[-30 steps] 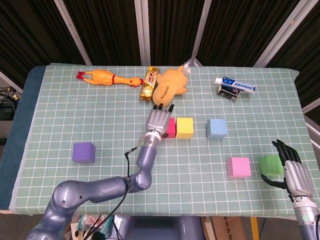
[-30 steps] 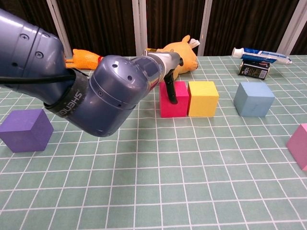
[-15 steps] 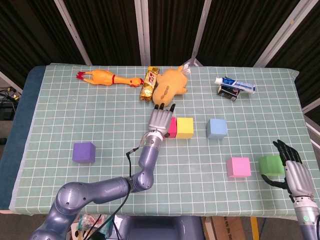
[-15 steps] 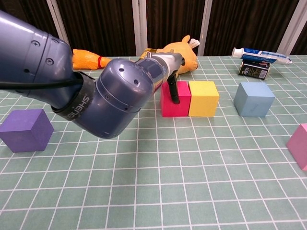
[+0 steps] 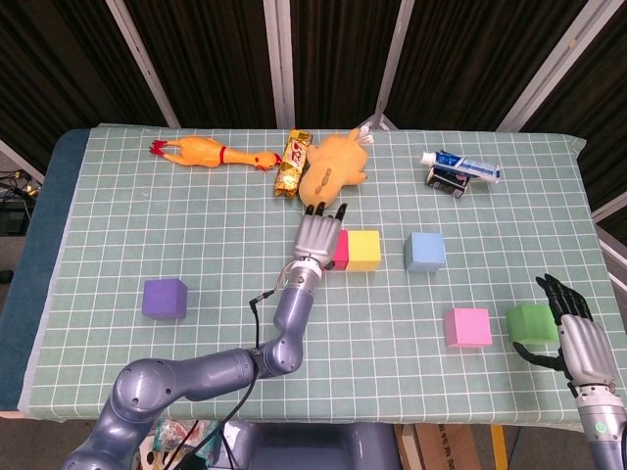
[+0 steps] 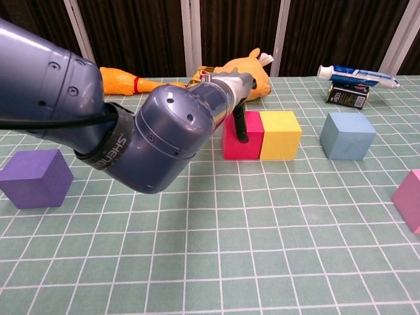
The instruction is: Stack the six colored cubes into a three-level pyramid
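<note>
on the left of the counter (image 5: 118, 225), which wears a green checked mat, the purple cube (image 5: 164, 299) sits alone, well apart from everything else. at the back edge lie a rubber chicken (image 5: 208, 153), a snack bar (image 5: 292, 164) and a yellow plush toy (image 5: 333, 166), the bar touching the toy's left side. the left hand (image 5: 316, 235) reaches in over the middle, palm down, fingers stretched out and slightly apart, holding nothing; it lies against the magenta cube (image 6: 242, 136), and in the chest view one dark finger (image 6: 240, 125) runs down that cube's front face. the magenta cube touches the yellow cube (image 5: 364, 250) on its right, the two forming a row. the blue cube (image 5: 424, 252) stands near them, with a gap between. behind it at the back, a toothpaste tube (image 5: 462, 164) rests on a small dark box (image 5: 449, 180). nearer the front edge the pink cube (image 5: 467, 327) sits just beside the green cube (image 5: 529, 322), not touching. the right hand (image 5: 574, 334) is at the green cube's right side, fingers spread and extended, thumb below the cube; whether it touches the cube i cannot tell.
</note>
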Tool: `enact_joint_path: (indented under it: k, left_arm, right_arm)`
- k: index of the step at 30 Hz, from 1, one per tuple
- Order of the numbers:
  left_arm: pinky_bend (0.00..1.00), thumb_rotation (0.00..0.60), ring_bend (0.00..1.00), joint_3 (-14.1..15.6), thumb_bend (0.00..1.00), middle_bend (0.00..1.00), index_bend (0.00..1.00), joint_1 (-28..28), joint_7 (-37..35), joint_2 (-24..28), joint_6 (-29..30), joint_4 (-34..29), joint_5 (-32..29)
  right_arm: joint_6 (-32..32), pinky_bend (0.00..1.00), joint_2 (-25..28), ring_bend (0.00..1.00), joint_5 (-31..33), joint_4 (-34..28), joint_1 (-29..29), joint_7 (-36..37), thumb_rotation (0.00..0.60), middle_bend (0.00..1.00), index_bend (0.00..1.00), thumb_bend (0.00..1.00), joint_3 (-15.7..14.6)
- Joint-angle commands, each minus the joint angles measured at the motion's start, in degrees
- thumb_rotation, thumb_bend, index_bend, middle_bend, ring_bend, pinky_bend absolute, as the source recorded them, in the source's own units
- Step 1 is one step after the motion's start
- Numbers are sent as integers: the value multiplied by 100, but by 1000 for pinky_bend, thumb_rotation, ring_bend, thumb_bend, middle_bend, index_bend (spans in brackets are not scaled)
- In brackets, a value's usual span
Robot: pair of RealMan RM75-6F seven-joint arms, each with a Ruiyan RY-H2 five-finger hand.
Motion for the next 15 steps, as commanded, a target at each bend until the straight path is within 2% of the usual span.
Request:
enact_joint_path:
  k: [1,15]
  left_arm:
    - [139,600,88,-13,241,442,50,-8,-6,-7,-10,3,8]
    - [139,600,88,-41,241,442,49,81,123,90,120,-232,-107]
  right_arm:
    - [-4,0,1,0,7,-3,0,-2,600,0,0,214,1]
    - [9,0,8,0,15,-21,-9,-15,600,0,0,214,4]
